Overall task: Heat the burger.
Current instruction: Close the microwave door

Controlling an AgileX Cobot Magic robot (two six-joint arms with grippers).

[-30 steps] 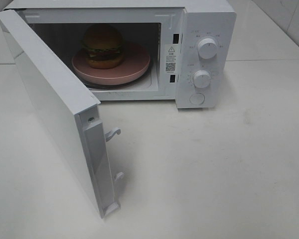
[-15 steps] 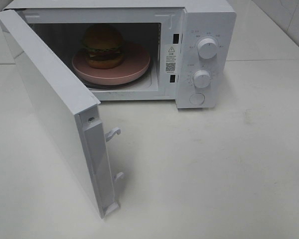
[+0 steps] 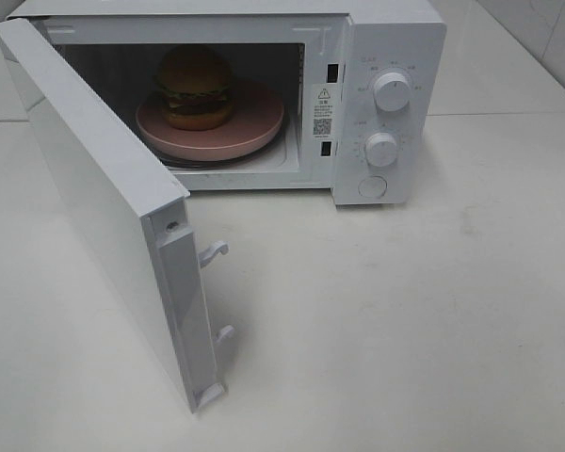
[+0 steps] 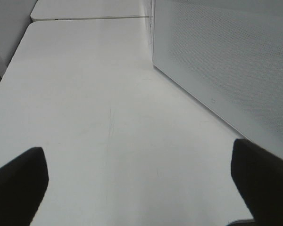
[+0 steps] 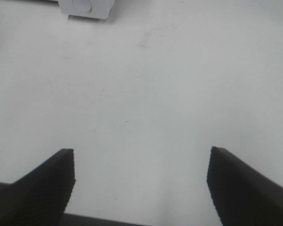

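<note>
The burger (image 3: 195, 87), with a golden-brown bun and green lettuce, stands on a round pink plate (image 3: 254, 127) inside the white microwave (image 3: 395, 38). The microwave door (image 3: 104, 202) hangs wide open toward the front left. Neither arm shows in the exterior high view. In the left wrist view my left gripper (image 4: 139, 181) is open over bare white table, with the door's perforated outer face (image 4: 226, 61) beside it. My right gripper (image 5: 140, 186) is open above the table, empty, with the microwave's lower front corner (image 5: 87, 7) far ahead.
Two knobs (image 3: 392, 91) (image 3: 381, 149) and a round button (image 3: 372, 186) sit on the microwave's right panel. Two latch hooks (image 3: 213, 252) stick out of the door's edge. White table (image 3: 405, 320) spreads in front and to the right.
</note>
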